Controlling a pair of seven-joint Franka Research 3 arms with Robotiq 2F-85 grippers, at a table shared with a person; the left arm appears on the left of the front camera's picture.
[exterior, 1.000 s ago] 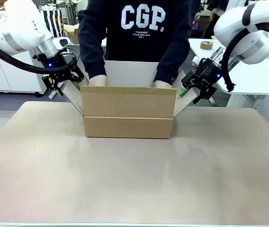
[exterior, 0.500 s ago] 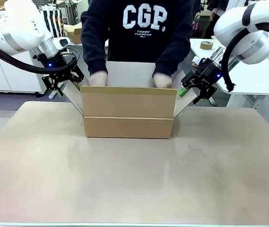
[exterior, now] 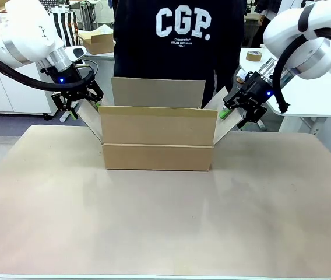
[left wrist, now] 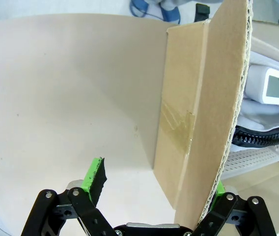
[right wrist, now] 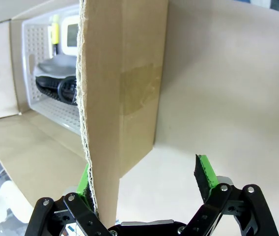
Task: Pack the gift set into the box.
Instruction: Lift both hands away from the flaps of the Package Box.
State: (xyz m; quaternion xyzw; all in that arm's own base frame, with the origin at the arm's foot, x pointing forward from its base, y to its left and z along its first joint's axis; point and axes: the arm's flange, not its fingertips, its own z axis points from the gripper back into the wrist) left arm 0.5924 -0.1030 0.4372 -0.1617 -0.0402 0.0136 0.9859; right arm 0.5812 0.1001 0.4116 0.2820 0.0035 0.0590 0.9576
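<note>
On the worktop [exterior: 165,221], the box [exterior: 157,137] sits far-centre, each side flap standing between the wide-open jaws of the left gripper [exterior: 79,108] and right gripper [exterior: 235,115], seemingly to hold its mouth clear for packing. A filled white basket [right wrist: 36,64] lies inside; a person [exterior: 180,46] stands behind.

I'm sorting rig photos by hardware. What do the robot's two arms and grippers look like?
The left arm and right arm are white with rounded shells and thick black cables. The left gripper and right gripper are black linkages with green pads; a blue light glows above each.
</note>
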